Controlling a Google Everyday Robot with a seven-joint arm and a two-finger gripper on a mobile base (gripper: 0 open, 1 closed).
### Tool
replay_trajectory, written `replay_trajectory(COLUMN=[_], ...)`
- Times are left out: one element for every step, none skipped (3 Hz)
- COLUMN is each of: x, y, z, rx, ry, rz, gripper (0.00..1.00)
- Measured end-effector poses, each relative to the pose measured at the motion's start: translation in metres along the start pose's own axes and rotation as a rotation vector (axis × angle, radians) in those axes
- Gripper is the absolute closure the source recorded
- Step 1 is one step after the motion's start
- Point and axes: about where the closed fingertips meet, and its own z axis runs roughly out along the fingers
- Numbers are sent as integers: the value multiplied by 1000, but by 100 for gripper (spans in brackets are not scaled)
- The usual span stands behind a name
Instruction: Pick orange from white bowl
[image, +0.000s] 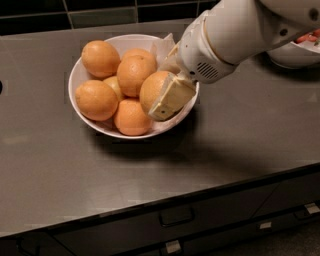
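The white bowl (74, 80) stands on the dark counter, lined with crumpled white paper (162, 47) and holding several oranges. My gripper (156, 102) reaches in from the upper right at the bowl's right side. Its cream finger (172, 97) lies against the near side of the orange (149, 87); the other finger is hidden behind the fruit. The gripper looks shut on this orange, which sits slightly higher than the oranges beside it. No dark speck shows on it.
A second white bowl with red fruit (295, 54) stands at the back right, partly behind my arm. The dark counter (100, 170) ends in a front edge with drawers and a handle (176, 216) below. A black tiled wall runs along the back.
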Motion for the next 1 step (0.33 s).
replay_trajectory(x=[0], y=[0], z=[0], rx=[0], ry=[0], rz=[0], gripper=[100])
